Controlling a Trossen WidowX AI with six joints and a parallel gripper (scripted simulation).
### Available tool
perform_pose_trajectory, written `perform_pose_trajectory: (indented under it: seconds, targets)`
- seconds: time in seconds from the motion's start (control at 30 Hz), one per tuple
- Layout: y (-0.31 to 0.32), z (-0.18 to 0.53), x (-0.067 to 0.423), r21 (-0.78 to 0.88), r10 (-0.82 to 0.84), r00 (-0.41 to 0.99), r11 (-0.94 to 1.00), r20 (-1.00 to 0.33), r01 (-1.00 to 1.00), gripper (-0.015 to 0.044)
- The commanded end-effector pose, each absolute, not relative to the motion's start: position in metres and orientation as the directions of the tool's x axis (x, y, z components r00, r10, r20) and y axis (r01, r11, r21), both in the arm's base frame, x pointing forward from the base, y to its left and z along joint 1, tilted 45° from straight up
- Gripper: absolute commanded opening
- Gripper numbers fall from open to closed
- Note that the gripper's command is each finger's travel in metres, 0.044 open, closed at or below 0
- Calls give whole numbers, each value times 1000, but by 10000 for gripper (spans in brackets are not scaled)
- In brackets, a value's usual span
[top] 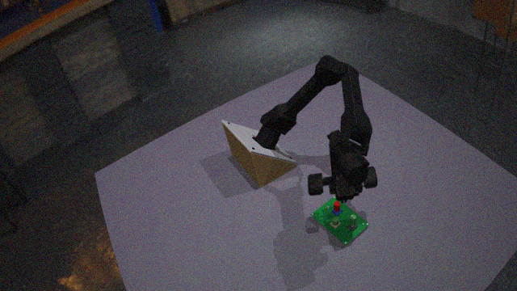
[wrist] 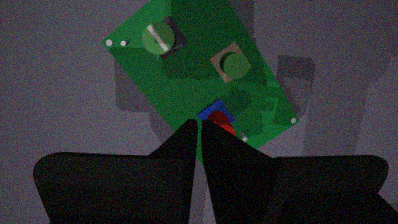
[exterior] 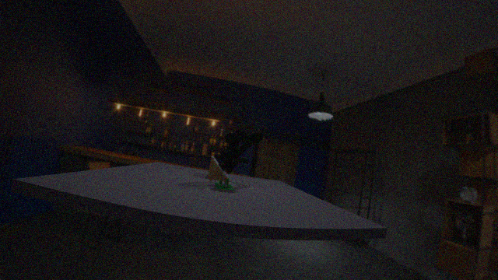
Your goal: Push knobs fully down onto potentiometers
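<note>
The green circuit board [top: 345,238] [exterior: 224,189] [wrist: 145,70] stands on the table. A red knob [top: 337,205] [wrist: 219,119] stands tall over the blue potentiometer [wrist: 214,108]. A green knob with a white line [top: 353,218] [wrist: 159,38] stands high over a dark potentiometer [wrist: 179,38]. A plain green knob [top: 335,221] [wrist: 236,65] is lower, over a tan potentiometer [wrist: 220,62]. Small gaps under the knobs cannot be made out. My gripper [top: 342,200] [wrist: 198,127] is shut and empty, above the board beside the red knob; its right finger partly hides that knob in the wrist view.
The arm's wedge-shaped base [top: 258,167] [exterior: 215,171] stands on the table [top: 170,210] [exterior: 156,194] behind the board. Small white pins [wrist: 109,43] [wrist: 293,120] show at the board's corners. Arm shadows fall across the board and table.
</note>
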State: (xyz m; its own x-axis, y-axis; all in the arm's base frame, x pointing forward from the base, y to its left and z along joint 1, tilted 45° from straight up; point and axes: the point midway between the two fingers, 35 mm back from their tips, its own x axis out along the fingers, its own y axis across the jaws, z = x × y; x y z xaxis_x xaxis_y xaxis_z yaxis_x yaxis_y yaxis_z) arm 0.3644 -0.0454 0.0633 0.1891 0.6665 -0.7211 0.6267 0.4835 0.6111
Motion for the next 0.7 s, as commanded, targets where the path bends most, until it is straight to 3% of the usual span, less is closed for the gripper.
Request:
perform_pose_trajectory:
  seconds: [0.0,0.67]
  targets:
    - [-49,65,371,645,668,182,552,-721,529,0]
    - [-66,75,398,672,683,143,731,-717,-119,0]
